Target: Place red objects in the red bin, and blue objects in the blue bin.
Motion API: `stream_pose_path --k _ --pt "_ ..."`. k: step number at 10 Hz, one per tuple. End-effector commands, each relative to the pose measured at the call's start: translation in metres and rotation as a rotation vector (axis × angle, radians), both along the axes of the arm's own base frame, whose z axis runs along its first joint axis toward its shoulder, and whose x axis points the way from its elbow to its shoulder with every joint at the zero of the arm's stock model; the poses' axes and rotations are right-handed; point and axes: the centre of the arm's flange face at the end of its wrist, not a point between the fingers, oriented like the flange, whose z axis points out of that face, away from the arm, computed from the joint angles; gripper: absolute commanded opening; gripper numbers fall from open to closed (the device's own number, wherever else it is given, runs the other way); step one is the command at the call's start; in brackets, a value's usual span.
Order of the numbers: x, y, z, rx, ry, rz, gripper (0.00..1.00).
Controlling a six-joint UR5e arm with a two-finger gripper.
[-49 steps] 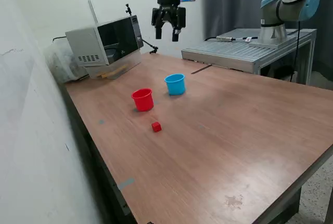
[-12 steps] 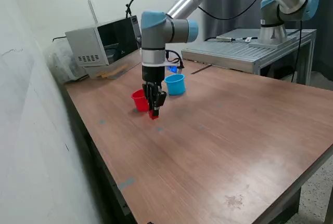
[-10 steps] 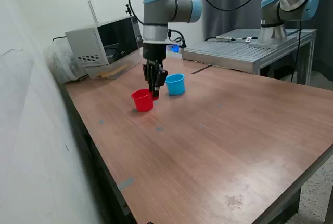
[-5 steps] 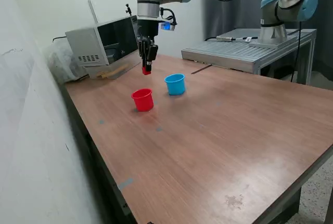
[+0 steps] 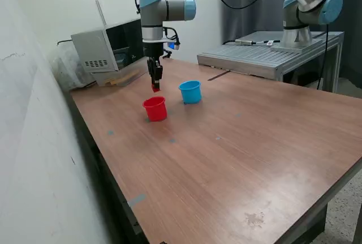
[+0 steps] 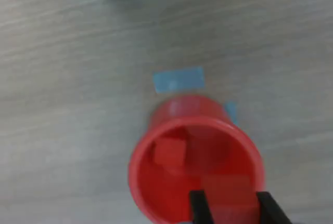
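Exterior view, wooden table (image 5: 254, 142), microwave (image 5: 113, 48) by white wall, jaws (image 5: 155, 88) clamped on red cube (image 5: 155, 89)

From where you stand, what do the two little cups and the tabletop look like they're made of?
The red cup and the light blue cup look like smooth moulded plastic: even colour, thin rims. The table shows brown wood grain with a soft sheen, probably laminate or veneer; which one I cannot tell.
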Motion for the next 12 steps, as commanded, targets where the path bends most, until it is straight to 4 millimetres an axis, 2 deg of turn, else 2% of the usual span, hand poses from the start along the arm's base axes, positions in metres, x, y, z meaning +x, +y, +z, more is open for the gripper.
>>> stream_pose_path --k 1,10,11,12 --pt "-0.0011 0.0096 -0.0307 -0.010 -0.034 -0.010 0.00" --pt "-0.0053 0.0062 -0.0264 -0.005 0.012 -0.004 0.00" --pt "-0.0053 0.0064 -0.0264 -0.004 0.012 -0.005 1.00" --pt "-0.0051 0.0062 -0.0269 -0.005 0.012 -0.004 1.00"
